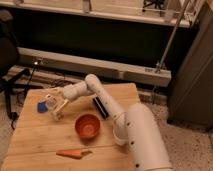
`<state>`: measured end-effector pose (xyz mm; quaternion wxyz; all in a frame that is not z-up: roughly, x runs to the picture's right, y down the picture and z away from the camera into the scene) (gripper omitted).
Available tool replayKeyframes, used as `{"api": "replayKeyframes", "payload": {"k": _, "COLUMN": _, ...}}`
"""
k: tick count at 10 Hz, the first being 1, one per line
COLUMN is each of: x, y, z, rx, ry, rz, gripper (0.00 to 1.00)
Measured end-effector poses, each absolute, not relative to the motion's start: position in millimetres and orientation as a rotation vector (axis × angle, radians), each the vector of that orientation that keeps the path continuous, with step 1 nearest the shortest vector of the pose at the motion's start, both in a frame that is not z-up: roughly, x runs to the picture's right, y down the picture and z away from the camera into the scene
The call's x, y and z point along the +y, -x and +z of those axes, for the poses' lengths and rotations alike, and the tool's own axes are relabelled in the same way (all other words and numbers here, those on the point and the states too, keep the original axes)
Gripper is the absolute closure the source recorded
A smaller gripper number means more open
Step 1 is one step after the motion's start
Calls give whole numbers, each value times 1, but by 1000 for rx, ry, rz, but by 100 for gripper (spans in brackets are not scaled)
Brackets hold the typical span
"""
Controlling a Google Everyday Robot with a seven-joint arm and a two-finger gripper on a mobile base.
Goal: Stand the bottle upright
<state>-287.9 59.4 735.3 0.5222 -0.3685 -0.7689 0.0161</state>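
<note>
Tool [58,107] sits over the left side of the tabletop [30,141], right at the bottle [52,101], which looks tilted just beside a blue object [42,106] and up-left of the orange bowl [87,126]. The tool is open, not clamped on it. Bottle is probably light, thin-walled, slick and squashy, so grip mid-body gently, not the whitish end.

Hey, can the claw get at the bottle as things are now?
Probably yes. The claw is right at the bottle, with nothing between them; the blue thing lies just beside it and the bowl sits apart.
</note>
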Motion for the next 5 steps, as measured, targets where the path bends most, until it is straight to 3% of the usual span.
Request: {"api": "replayKeyframes", "payload": {"k": 5, "x": 59, "y": 273, "z": 739, "rx": -1673, "ry": 884, "rz": -57, "gripper": 20}}
